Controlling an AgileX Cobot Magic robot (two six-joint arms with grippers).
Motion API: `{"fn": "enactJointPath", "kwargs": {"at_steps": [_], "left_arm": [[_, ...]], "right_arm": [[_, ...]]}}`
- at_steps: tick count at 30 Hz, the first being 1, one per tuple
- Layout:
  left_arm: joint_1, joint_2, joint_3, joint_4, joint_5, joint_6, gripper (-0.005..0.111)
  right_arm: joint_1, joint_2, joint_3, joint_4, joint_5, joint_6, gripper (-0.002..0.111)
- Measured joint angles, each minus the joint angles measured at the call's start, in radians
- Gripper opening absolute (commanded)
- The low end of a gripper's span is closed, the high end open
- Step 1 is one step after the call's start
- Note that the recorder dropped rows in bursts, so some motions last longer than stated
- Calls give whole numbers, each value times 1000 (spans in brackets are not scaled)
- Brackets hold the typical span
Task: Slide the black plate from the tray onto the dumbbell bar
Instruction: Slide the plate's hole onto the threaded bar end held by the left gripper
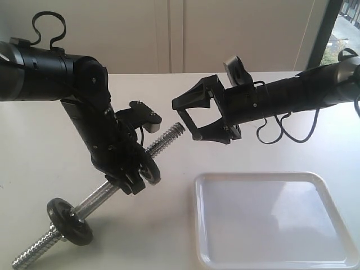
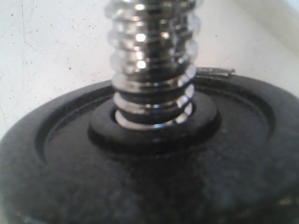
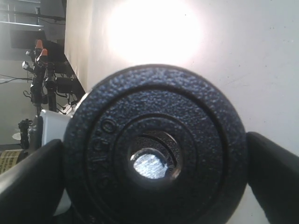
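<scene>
Black plate (image 3: 205, 140) is off the tray (image 1: 270, 225), clamped across my wide-spread right tool (image 1: 189, 122) at frame centre, hole facing the bar (image 1: 163, 139) tip. My left tool (image 1: 135, 171) grips the tilted bar. Step: threading. Next: align the hole, push toward lower left.

Obstruction noted at mid-span: the left gripper (image 1: 134, 179) and its arm cover the middle of the dumbbell bar (image 1: 167, 135), with the upper disc (image 1: 151, 167) seated hard against them. Beyond that disc the threaded end runs exposed to its tip. The arm's camera bracket (image 1: 144, 116) overhangs it closely and narrows approach from above. A short air gap separates the tip from the right gripper (image 1: 187, 120). Its fingers (image 3: 32, 179) flank the black plate (image 3: 154, 93) at opposite edges; the centre hole is unblocked, metal showing through. The lower disc (image 1: 71, 220) bars the far threaded end. Open table (image 1: 169, 225) lies between bar and tray (image 1: 198, 225), whose low rim is the only hindrance there.
</scene>
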State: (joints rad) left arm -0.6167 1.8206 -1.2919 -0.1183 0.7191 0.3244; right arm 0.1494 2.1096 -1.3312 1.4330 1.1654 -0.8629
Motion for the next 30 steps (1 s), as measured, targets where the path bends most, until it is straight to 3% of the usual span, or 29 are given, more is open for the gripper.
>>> {"fn": "enactJointPath", "kwargs": {"at_steps": [30], "left_arm": [[0,-2,5,6,12,-2,0]], "right_arm": [[36,-8,0,-77,6,84,0]]}}
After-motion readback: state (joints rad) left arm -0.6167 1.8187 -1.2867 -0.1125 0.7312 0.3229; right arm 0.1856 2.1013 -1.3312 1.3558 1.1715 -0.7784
